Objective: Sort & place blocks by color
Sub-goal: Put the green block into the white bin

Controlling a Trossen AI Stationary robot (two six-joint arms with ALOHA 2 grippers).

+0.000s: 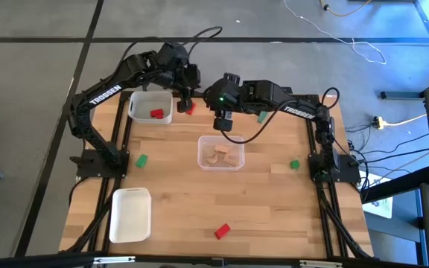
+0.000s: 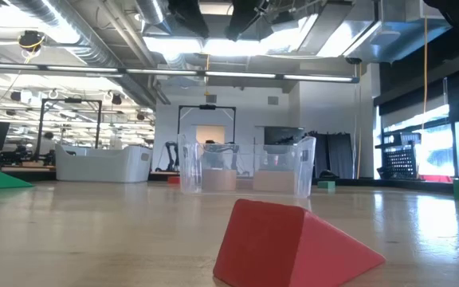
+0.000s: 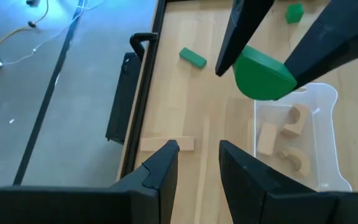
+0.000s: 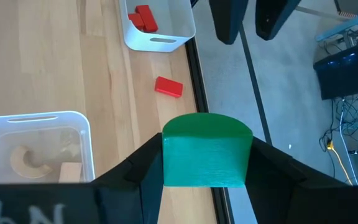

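The right gripper (image 4: 207, 163) pinches a green block (image 4: 207, 151) between its fingers, above the table (image 1: 274, 201) just behind the clear tray (image 1: 221, 153) of light-wood blocks (image 3: 283, 140). The left gripper (image 3: 197, 163), fingers slightly spread and seemingly empty, hovers beside the white tray (image 1: 150, 106) holding red blocks (image 4: 143, 17).

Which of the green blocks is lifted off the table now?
The rounded green block, gripped in the right gripper above the table's far edge. The other green blocks lie flat on the table.
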